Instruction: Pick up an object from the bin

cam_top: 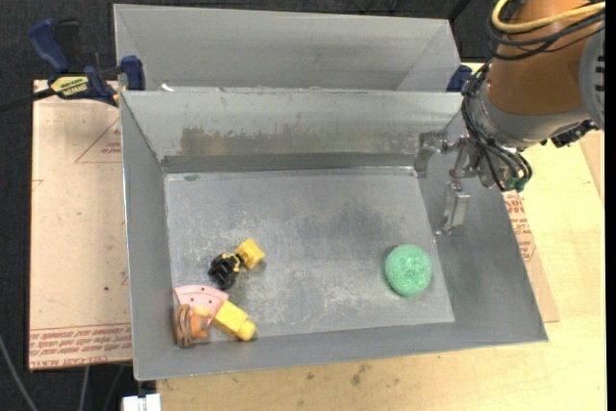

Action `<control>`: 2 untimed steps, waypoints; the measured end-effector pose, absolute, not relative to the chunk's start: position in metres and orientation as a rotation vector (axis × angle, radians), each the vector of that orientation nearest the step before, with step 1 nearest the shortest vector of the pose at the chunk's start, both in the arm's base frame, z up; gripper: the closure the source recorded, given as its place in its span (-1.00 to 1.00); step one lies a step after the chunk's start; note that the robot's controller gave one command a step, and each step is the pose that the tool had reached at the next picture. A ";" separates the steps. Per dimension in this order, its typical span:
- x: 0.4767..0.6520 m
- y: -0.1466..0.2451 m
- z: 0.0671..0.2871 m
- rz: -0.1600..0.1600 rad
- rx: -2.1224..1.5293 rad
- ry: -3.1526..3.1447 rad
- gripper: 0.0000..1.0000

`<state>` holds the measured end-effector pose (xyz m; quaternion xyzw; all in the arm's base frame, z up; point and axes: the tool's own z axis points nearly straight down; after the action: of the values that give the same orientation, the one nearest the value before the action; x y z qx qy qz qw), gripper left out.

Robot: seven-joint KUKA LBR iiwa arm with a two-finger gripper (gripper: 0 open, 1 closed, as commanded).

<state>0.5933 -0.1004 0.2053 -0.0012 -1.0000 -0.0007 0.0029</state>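
Bin (289, 125) of grey metal, seen from above, with a few small things on its flat floor. Nearest, in the front left corner, lies a small heap (205, 315): a pink piece, a yellow block and a brown piece, all touching. Just behind it is a yellow and black toy (236, 263), its long axis slanting from front left to back right. Well apart, at the front right of the floor, rests a green ball (408, 269), roundish, pointing no particular way. Just behind and right of the ball, the claw (449, 212) hangs by the foot of the right wall from an orange-covered arm (539, 63). Whether the claw is open or closed cannot be told.
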 end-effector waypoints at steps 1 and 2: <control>0.595 -0.100 0.210 0.000 -0.001 -3.144 -1.00; 0.577 -0.092 0.201 0.003 0.077 -3.149 -1.00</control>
<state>0.5768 -0.0919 0.2014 0.0244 -0.9997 0.0008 -0.0041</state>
